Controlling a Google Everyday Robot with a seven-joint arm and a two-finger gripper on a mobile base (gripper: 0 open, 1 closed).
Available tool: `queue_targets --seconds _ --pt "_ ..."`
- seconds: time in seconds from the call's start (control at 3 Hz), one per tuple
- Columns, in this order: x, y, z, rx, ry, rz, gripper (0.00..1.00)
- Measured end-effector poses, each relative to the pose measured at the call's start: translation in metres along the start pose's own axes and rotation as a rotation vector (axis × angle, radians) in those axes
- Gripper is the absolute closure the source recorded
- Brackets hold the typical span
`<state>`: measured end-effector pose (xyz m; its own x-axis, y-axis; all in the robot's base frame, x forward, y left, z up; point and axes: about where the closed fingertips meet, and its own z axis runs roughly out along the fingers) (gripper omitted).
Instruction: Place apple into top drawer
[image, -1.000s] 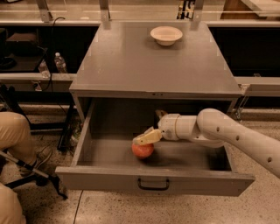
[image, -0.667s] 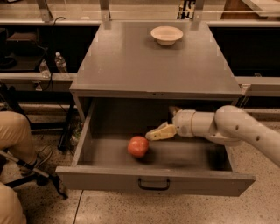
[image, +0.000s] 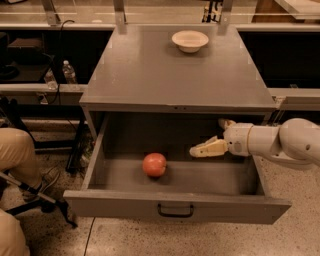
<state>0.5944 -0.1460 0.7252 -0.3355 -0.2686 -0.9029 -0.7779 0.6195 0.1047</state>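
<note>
Since the earlier frames the gripper (image: 209, 140) had let go of the apple (image: 154, 164) and drawn back toward 3 o'clock, so that a plain gap of drawer floor now lay between them where a second before the fingers (image: 207, 148) had been right at the fruit. The apple itself seemed to have rolled a little. It sat on the floor of the top drawer (image: 125, 206), a little toward 9 o'clock of the drawer's middle and touching none of the walls. The gripper hung inside the open drawer at the apple's 2 o'clock, over the side toward 3 o'clock, its two pale fingers spread apart and pinching nothing. By that showing the task looked all but finished: the fruit was in the right compartment and released, and what remained, as far as one could judge, was for the arm to lift clear of the drawer. The drawer stood pulled fully out, its black handle (image: 175, 210) at 6 o'clock, and nothing in the task asked for it to be closed. The apple was round and red-orange with a soft sheen; no stem could be made out. The cream bowl (image: 190, 41) rested on the cabinet top (image: 165, 80) at 12 o'clock, well apart from it all.
</note>
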Motion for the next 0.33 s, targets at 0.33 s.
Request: queue_targets --seconds 0.33 --pt "0.0101 -0.0042 -0.0291 0.034 0.046 0.034 0.0"
